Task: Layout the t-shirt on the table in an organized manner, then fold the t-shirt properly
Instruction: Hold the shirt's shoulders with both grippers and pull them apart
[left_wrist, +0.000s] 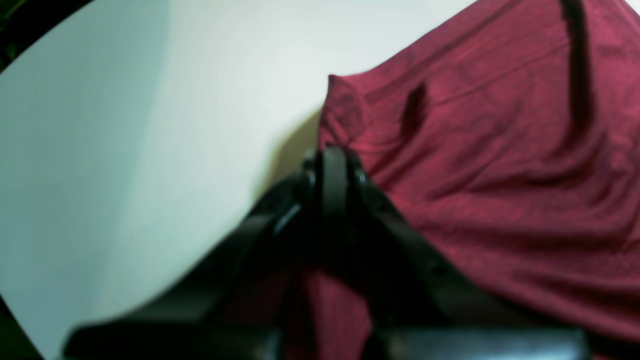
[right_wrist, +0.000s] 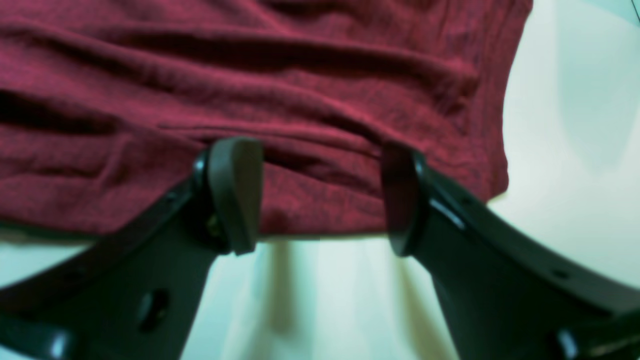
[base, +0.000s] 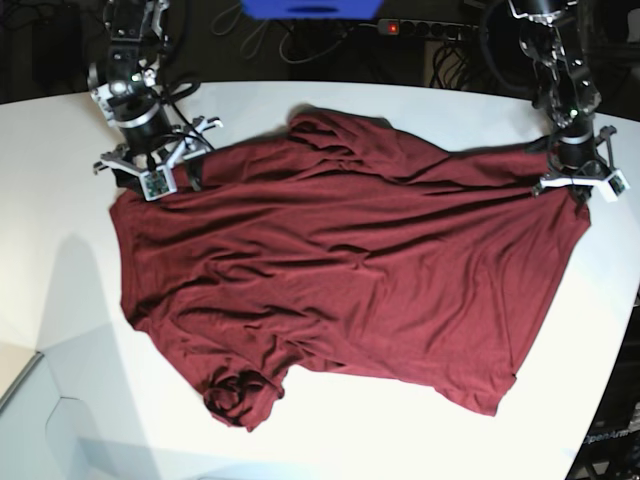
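While the left gripper (left_wrist: 332, 160) has its jaws pressed together on a pinch of the t-shirt (base: 340, 270) at the garment's right end, the right gripper (right_wrist: 320, 195) stands with its jaws spread wide and nothing between them, poised over the hem edge at the far left corner; cloth lies beneath its pads but is not caught.

Outward from both claws, the shirt is spread across the middle of the table (base: 60, 180), mostly opened out but rumpled; long creases run left to right, one sleeve is bunched at the near left, and a raised fold sits at the far edge.

The fabric looks thin, light and limp, likely a little slick; it should drag and wrinkle rather than hold shape, so corners, hem edges and shoulder seams seem the best places to take hold, pinched through both layers.

Its long axis runs left to right across the table, tilted slightly; which end is the collar I cannot tell.
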